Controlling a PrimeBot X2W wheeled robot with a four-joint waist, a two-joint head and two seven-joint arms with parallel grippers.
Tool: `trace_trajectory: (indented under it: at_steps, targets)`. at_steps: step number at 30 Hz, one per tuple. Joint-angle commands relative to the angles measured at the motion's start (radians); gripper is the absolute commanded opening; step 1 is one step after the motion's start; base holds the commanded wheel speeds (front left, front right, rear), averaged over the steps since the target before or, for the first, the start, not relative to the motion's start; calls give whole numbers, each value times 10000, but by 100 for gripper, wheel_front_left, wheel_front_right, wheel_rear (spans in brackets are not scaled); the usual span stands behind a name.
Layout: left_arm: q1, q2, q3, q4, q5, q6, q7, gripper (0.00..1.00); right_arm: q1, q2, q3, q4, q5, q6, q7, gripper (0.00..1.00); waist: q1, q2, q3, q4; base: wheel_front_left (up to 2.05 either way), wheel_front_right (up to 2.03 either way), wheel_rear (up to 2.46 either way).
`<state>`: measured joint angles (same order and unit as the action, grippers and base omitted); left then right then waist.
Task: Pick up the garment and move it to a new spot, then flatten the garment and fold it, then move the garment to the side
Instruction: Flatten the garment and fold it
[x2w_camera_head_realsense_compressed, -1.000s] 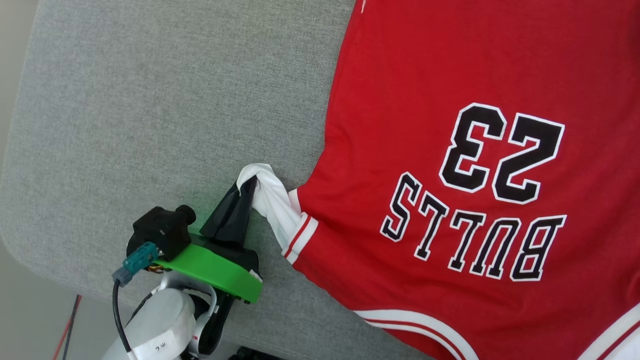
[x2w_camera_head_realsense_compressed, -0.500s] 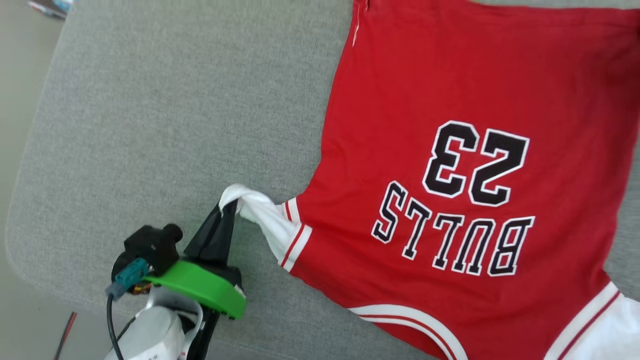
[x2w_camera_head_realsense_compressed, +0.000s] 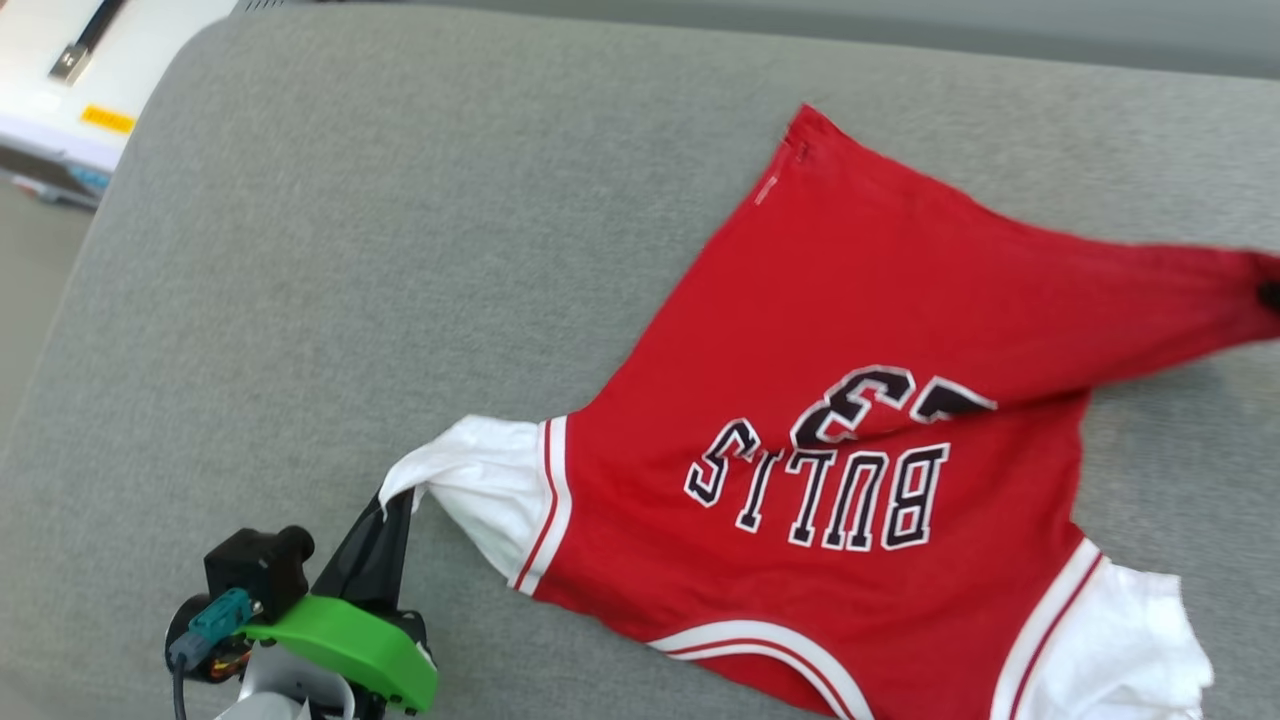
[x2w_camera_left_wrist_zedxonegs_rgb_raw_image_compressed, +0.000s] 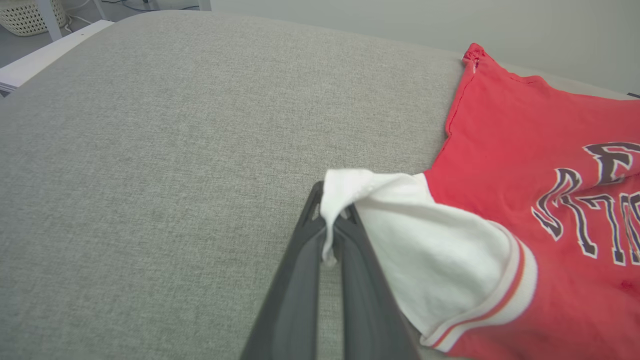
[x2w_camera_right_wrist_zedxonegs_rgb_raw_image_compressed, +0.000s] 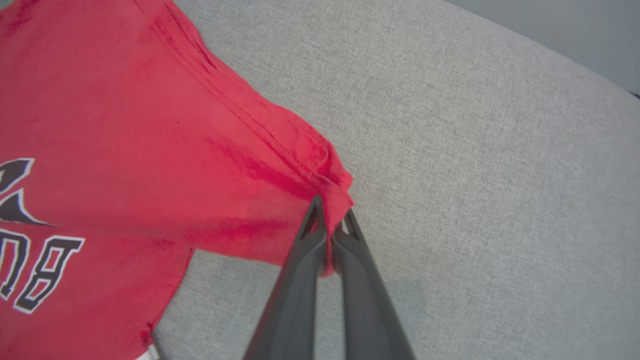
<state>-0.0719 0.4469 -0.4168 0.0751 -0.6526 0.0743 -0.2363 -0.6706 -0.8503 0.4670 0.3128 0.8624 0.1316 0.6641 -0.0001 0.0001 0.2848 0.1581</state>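
The garment (x2w_camera_head_realsense_compressed: 850, 300) reads "BULLS"; left pincer (x2w_camera_left_wrist_zedxonegs_rgb_raw_image_compressed: 332, 222) clamps its white sleeve (x2w_camera_left_wrist_zedxonegs_rgb_raw_image_compressed: 430, 250), right pincer (x2w_camera_right_wrist_zedxonegs_rgb_raw_image_compressed: 330, 222) its red hem (x2w_camera_right_wrist_zedxonegs_rgb_raw_image_compressed: 280, 145).

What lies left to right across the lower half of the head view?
The left gripper → white sleeve it pinches → striped trim → red body of the garment → BULLS lettering → other white sleeve.

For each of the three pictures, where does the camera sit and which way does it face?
Head: from above, looking down at the shirt on the grey pad; the left gripper shows lower left.
Left wrist: on that arm, looking along the gripper, shut on the white sleeve.
Right wrist: looks along the right gripper, shut on a red hem corner.
Shared: all three show the shirt's lettering.
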Motion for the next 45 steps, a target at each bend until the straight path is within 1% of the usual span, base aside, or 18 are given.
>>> trace_trajectory:
  at_steps: [1,4,7,11,16,19,23,26,27,28,29,32,35,38,42,45]
  targets:
    - [181,105,49,-49,-36,79,20,0,589,-223,-146,-225,187,-9,-200,0,1,-1,-690,-689,0,0,0]
    - [379,192,82,-49,-84,121,32,0,2018,-548,-643,-715,450,-9,-557,0,1,-1,-910,-892,0,0,0]
    - [570,223,92,-39,-140,155,30,0,3540,-661,-1321,-1077,620,-9,-850,0,1,-1,-1074,-1068,0,0,0]
    - [758,285,76,-63,-165,172,26,0,5385,-429,-2299,-1390,657,-9,-1131,0,1,-1,-1181,-1197,0,0,0]
    - [814,349,45,-87,-136,205,29,0,7813,440,-3677,-1692,647,-9,-1072,0,1,-1,-1189,-1238,0,0,0]
    - [794,368,29,-64,-124,219,37,0,8959,1169,-4255,-1833,497,-9,-860,0,1,-1,-1184,-1250,0,0,0]
    - [750,385,12,0,-109,243,44,0,9680,2013,-4760,-1949,159,-9,-661,0,1,-1,-1174,-1272,0,0,0]
    - [716,391,-11,59,-108,234,45,0,9817,2404,-5116,-2134,-105,-9,-564,0,1,-1,-1189,-1272,0,0,0]
    - [709,395,-15,81,-110,230,43,0,9791,2528,-5275,-2295,-165,-9,-558,35,1,-1,-1199,-1280,0,0,0]
    - [703,397,-17,96,-111,228,40,0,9747,2591,-5414,-2447,-239,-9,-573,35,1,-1,-1204,-1283,0,0,0]
    - [692,400,-22,114,-109,224,37,0,9694,2622,-5568,-2646,-362,-9,-574,100,1,-1,-1213,-1281,0,0,0]
    - [647,393,-45,162,-102,206,28,0,9414,2566,-5938,-3258,-662,-9,-610,100,1,-1,-1232,-1255,0,0,0]
    - [542,369,-80,193,-78,175,17,0,8873,2371,-6239,-3951,-927,-9,-657,100,1,-1,-1185,-1175,0,0,0]
    - [388,341,-117,220,-39,132,4,0,8179,2080,-6296,-4552,-1078,-9,-516,100,1,-1,-1060,-1065,0,0,0]
    - [87,297,-186,269,50,54,-10,0,6890,1569,-5869,-5076,-1269,-9,-44,100,1,-1,-794,-892,0,0,0]
    - [-161,249,-270,270,140,-8,-15,0,5728,1170,-4994,-5097,-1499,-9,490,100,1,-1,-552,-732,0,0,0]
